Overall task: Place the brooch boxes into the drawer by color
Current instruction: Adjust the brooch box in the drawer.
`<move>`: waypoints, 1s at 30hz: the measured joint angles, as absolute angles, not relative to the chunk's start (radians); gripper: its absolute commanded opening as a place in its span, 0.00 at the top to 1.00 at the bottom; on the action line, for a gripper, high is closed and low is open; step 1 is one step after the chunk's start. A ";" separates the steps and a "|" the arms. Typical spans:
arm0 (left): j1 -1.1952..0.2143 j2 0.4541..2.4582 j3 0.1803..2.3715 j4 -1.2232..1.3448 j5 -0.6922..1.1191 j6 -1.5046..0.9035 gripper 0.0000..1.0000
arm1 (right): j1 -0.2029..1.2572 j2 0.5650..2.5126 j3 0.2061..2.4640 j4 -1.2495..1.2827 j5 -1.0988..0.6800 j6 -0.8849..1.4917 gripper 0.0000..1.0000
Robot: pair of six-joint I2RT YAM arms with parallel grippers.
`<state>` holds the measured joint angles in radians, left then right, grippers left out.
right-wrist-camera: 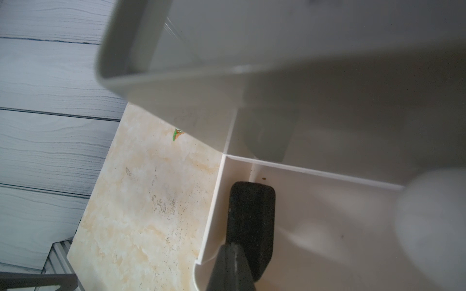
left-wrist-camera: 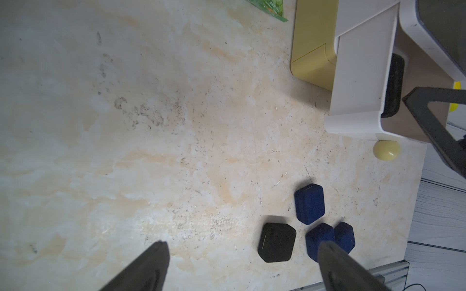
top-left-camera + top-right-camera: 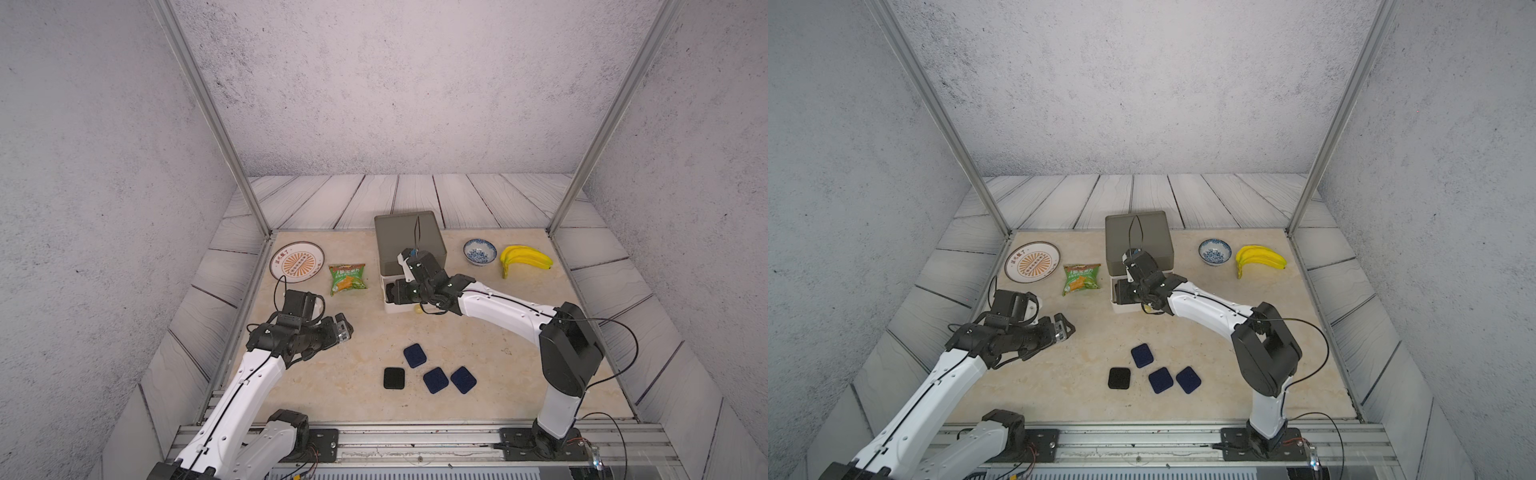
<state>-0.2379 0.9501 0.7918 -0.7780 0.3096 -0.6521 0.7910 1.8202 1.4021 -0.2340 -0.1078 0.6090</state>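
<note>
Brooch boxes [image 3: 435, 380] share the table [image 3: 332, 395] with the only lettering in view. A plate [image 3: 297, 261] at the back left has dark Chinese characters along its rim above an orange sunburst. Just beside it, a green snack packet [image 3: 347, 279] has pale characters across its front. Both are too small to read. At the back right stand a blue-and-white bowl [image 3: 479, 251] and, near it, a bunch of bananas [image 3: 525, 257].

The drawer [image 3: 409, 237], a small chest with a grey top, stands at the back centre between packet and bowl. Its white drawer [image 2: 363, 83] is pulled out. Below it show a yellow part [image 2: 312, 50] and a pale yellow knob [image 2: 386, 150].

The right arm [image 3: 498, 307] reaches over the open white drawer and hides most of it in both top views. The right gripper [image 1: 234, 254] has its jaws pressed together. In the right wrist view its tips cover the near end of a black box [image 1: 249, 214] that lies inside the white drawer, close along a side wall. Whether they touch it I cannot tell.

The left gripper [image 2: 243, 252] hovers over bare table at the left, jaws wide apart and empty.

At the front centre three navy boxes [image 3: 414, 355] and a second black box [image 3: 393, 377] lie flat in a loose cluster. They are matte rounded squares, near one another but apart.
</note>
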 measured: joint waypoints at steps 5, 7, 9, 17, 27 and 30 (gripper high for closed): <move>-0.238 0.975 0.790 -0.767 0.331 -0.674 0.02 | 0.792 1.850 1.428 -0.232 -0.092 0.609 1.00; -0.238 0.975 0.789 -0.764 0.337 -0.679 0.02 | 0.792 1.851 1.430 -0.233 -0.086 0.608 1.00; -0.238 0.975 0.788 -0.762 0.343 -0.681 0.02 | 0.792 1.851 1.430 -0.234 -0.078 0.607 1.00; -0.238 0.957 0.788 -0.769 0.344 -0.680 0.02 | 0.789 1.851 1.428 -0.233 -0.056 0.603 1.00; -0.238 0.943 0.788 -0.794 0.336 -0.677 0.02 | 0.724 1.831 1.401 -0.266 0.034 0.564 1.00; -0.238 0.939 0.788 -0.804 0.331 -0.673 0.02 | 0.709 1.825 1.395 -0.271 0.037 0.557 1.00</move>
<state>-0.2379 0.9390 0.7883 -0.8040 0.3305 -0.6731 0.7090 1.8252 1.3952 -0.2707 0.0372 0.5571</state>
